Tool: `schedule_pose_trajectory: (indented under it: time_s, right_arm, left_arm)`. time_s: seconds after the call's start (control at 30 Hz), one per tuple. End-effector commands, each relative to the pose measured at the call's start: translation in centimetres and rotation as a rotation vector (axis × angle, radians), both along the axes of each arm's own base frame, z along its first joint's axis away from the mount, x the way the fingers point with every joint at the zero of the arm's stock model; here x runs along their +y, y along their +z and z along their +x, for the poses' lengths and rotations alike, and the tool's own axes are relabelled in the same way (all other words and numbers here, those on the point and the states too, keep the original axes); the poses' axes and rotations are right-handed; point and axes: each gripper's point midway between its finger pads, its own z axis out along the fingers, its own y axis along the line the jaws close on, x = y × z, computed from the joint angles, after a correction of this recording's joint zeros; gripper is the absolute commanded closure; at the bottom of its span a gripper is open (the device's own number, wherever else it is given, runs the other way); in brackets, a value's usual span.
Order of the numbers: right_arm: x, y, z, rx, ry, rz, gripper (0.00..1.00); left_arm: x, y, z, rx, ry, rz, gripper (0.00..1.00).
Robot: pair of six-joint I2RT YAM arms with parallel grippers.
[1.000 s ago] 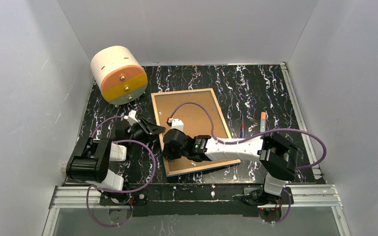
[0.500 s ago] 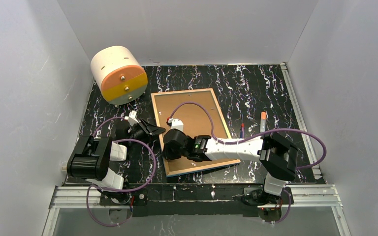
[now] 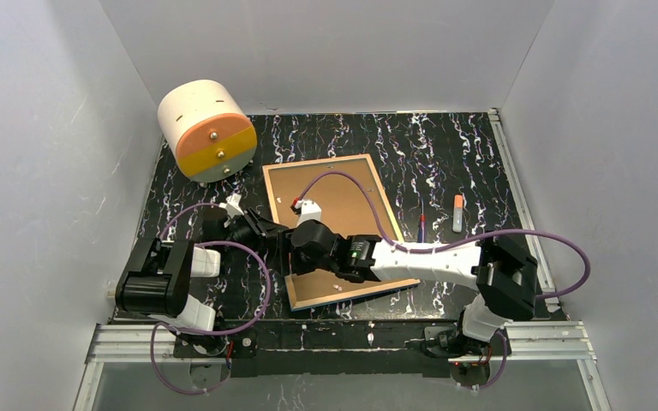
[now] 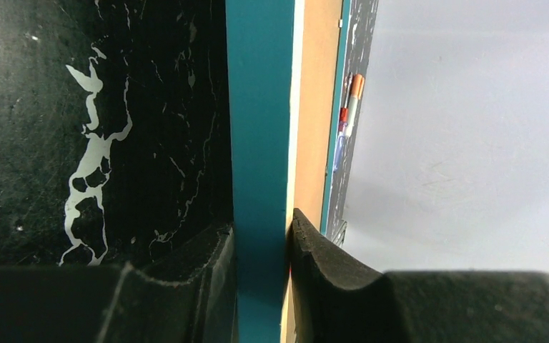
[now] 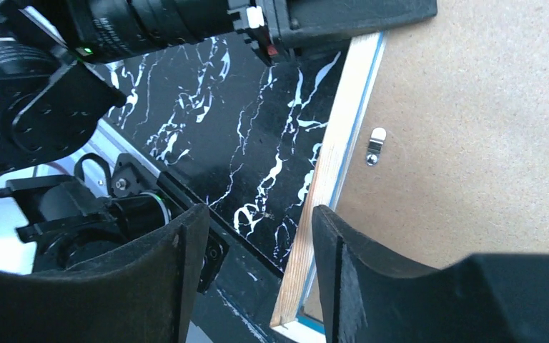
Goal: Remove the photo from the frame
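Right gripper (image 5: 257, 221) just opened, jaws wide and empty over the frame (image 5: 327, 179) rim, clip (image 5: 376, 145) just ahead of it. Left gripper (image 4: 261, 236) clenched on that same side. Photo hidden, presumably under the backing board (image 5: 472, 128). Clip probably needs swinging aside next.

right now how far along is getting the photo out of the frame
Done: the frame lies face down, brown backing board up, with the left gripper clamped on its left edge. In hand: the right gripper hangs open over that edge's near end, beside a metal tab. Left: the backing board sits in the frame, hiding the photo; both have yet to come out.
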Motion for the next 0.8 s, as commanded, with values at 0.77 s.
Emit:
schedule_pose_trajectory:
  time_s: [0.77]
  right_arm:
    - [-9.5,5.6,1.0,-0.573,0.161,0.000,0.18]
  left_arm:
    - [0.4,0.5,0.6,-0.024,-0.039,0.111,1.00]
